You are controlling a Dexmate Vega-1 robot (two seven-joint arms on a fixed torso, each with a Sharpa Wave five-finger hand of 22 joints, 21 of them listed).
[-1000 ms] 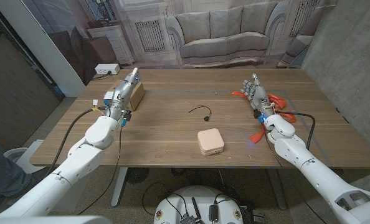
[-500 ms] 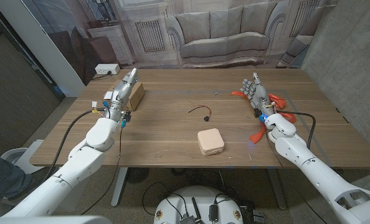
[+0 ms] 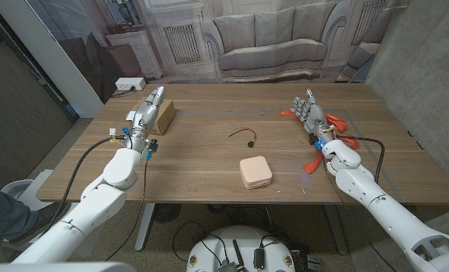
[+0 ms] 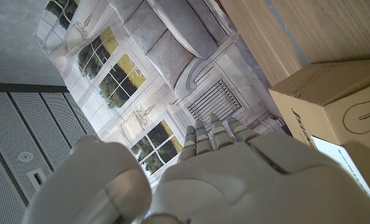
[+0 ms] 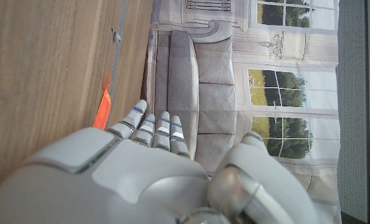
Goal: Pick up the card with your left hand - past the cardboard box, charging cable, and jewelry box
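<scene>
Just beside the cardboard box [image 3: 165, 115], the left hand [image 3: 144, 115] extends straight fingers [image 3: 156, 96].

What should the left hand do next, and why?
Probably move left toward the white card to pick it up. The left hand hovers beside the box, fingers extended, holding nothing. The card is visible beside the cardboard box; the cable and jewelry box lie mid-table.
</scene>
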